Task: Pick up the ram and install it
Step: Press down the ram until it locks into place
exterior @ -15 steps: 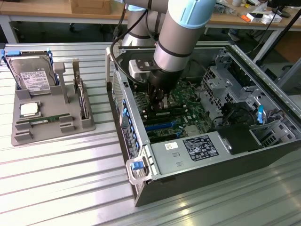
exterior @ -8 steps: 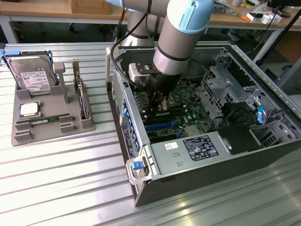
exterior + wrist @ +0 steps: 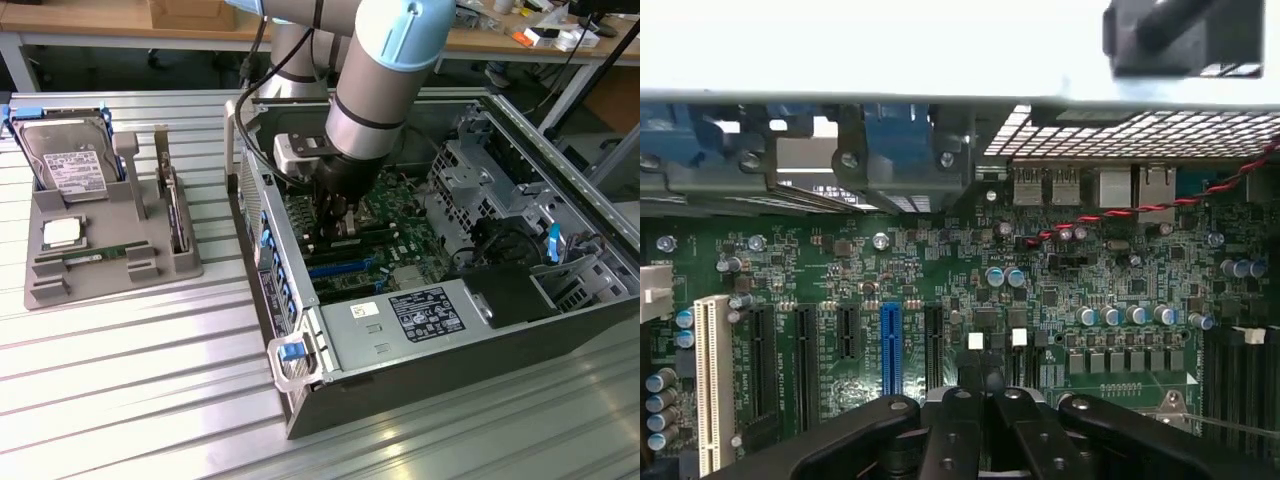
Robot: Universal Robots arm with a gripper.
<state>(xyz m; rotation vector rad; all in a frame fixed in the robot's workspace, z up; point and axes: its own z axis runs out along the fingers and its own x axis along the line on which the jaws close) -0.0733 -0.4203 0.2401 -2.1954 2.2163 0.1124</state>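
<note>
Hand (image 3: pixel 335 222) closed, fingers together, low over motherboard (image 3: pixel 940 280) inside open computer case (image 3: pixel 420 390); it grips no ram. Seat squarely, press straight down, avoid tilt.

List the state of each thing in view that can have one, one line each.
gripper: jaws shut, down inside the computer case over the motherboard.
computer case: side open, lying on the table.
motherboard: exposed, expansion slots empty.
ram: one stick lying flat in the grey tray.
grey tray: on the table beside the case.
hard drive: resting in the tray.
processor chip: seated in the tray.
</note>
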